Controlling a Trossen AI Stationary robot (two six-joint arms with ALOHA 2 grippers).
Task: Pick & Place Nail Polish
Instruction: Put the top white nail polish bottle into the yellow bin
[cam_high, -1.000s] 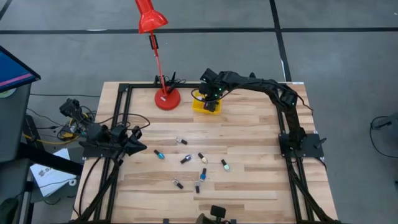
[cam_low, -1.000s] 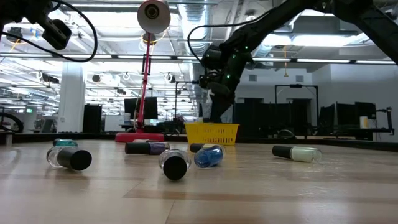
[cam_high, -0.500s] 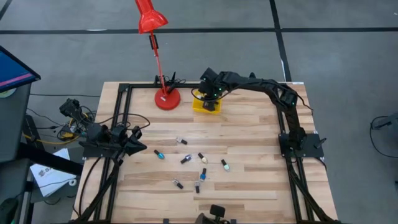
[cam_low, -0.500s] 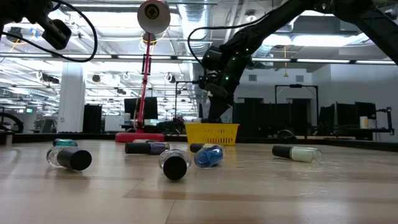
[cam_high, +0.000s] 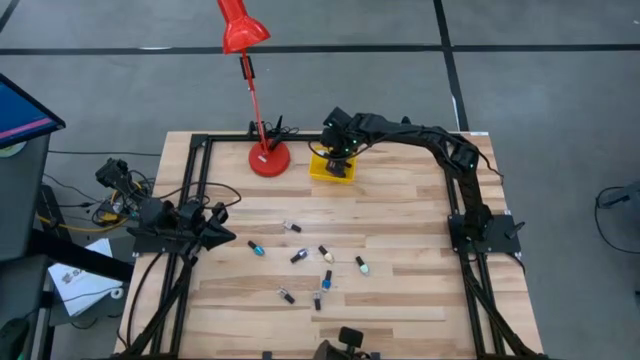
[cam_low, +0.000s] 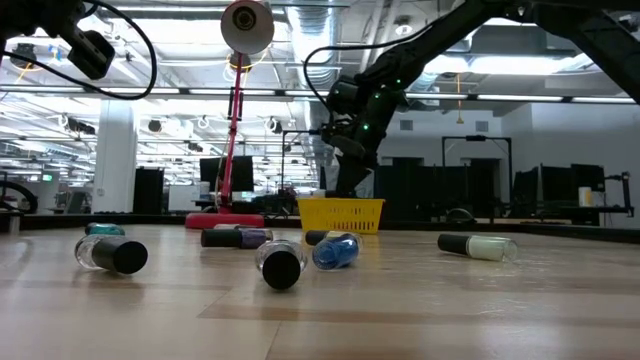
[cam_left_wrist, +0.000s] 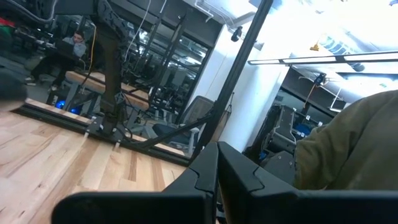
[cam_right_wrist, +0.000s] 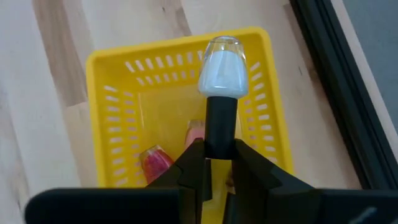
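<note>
Right wrist view looks down past the right tool (cam_right_wrist: 219, 163), whose two dark fingers are clamped on the black cap of one pale blue-white nail polish bottle (cam_right_wrist: 222, 70); that bottle hangs, glass end away from the fingers, over the one yellow basket (cam_right_wrist: 118, 93); two more bottles lie inside the basket, a red one (cam_right_wrist: 155, 163) and a pink one (cam_right_wrist: 195, 134), each partly hidden by the fingers; high view places the right tool (cam_high: 338, 150) above the basket (cam_high: 322, 171) at the far middle of the table (cam_high: 400, 290), just beside the one red lamp (cam_high: 268, 157); seven bottles lie loose on the table in that view, a teal one (cam_high: 257, 248), a pale grey one (cam_high: 292, 228), a dark purple one (cam_high: 298, 256), a cream one (cam_high: 325, 253), a pale green one (cam_high: 361, 265), a blue pair (cam_high: 322, 288) and a small dark one (cam_high: 286, 295); all lie on their sides, well apart from the basket; the left tool (cam_high: 243, 241) is held high above the table's left edge, near the teal bottle, fingers together and holding nothing.
</note>
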